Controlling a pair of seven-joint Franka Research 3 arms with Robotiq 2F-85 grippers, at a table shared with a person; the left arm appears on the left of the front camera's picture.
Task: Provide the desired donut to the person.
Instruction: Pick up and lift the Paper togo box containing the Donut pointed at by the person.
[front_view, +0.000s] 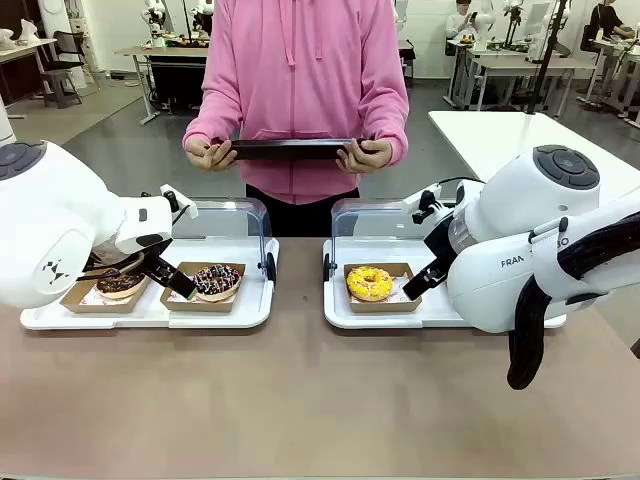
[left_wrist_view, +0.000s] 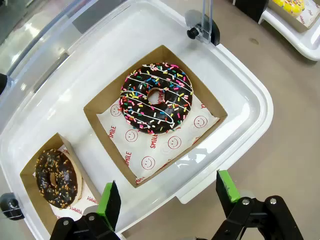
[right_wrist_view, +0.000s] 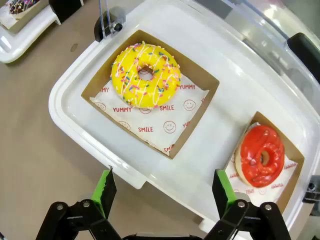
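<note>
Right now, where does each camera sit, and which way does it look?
Front view: fixed between the arms, facing across the table at the person; left arm and right arm show.
Left wrist view: on the left wrist, looking down at the sprinkled chocolate donut; open left gripper shows.
Right wrist view: on the right wrist, looking down at the yellow donut; open right gripper shows.
Shared: front and right wrist views both show the yellow donut.

the left arm reaches in low over the left end of the table, wrist tipped forward and down. the left gripper hangs above the table, jaws spread wide, holding nothing. the right arm mirrors it over the table's right end, and the right gripper is likewise wide apart and empty.
</note>
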